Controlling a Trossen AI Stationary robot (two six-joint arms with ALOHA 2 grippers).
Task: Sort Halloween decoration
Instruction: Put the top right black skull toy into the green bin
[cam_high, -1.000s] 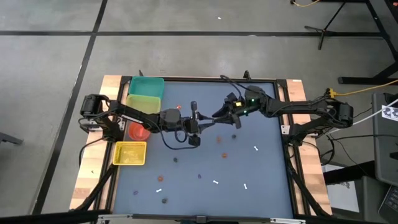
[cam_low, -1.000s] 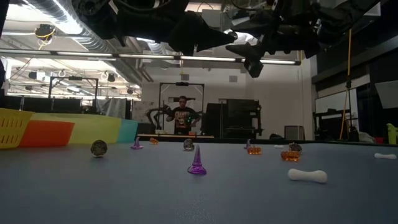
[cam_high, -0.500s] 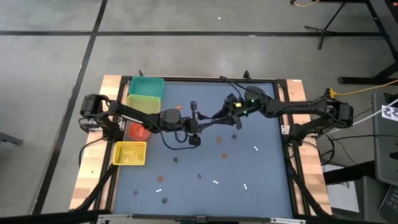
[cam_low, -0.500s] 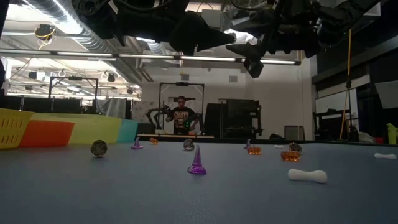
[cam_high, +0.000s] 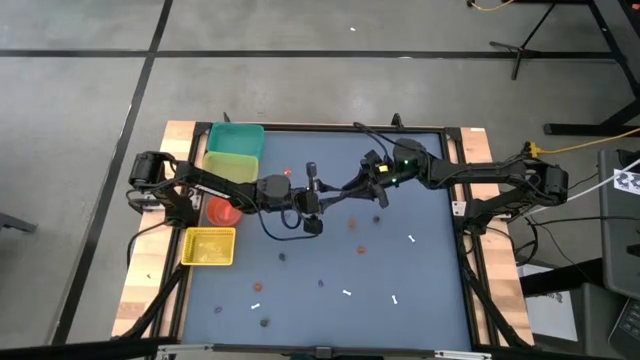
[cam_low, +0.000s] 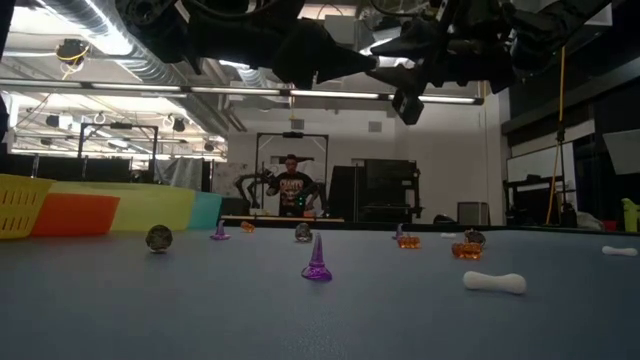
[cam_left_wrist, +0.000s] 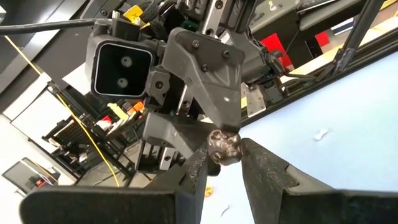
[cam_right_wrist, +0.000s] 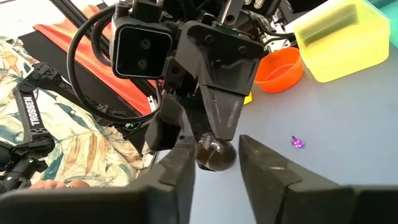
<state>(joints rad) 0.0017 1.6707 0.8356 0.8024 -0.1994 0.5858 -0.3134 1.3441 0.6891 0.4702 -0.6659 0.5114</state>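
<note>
Both arms meet above table centre: left gripper (cam_high: 318, 195) and right gripper (cam_high: 345, 188) nose to nose, blocking passage there. Bins (cam_high: 232, 150) line the left edge. Trinkets (cam_high: 346, 293) lie scattered well apart across the front; gaps between remain passable.

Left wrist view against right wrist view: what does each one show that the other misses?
Only the left wrist view: a white stick lying on the table. Only the right wrist view: the orange bin, the yellow-green bin and a purple trinket. Both: a dark round trinket up in the air, with the left hand shut on it and the right hand meeting it head-on.
</note>
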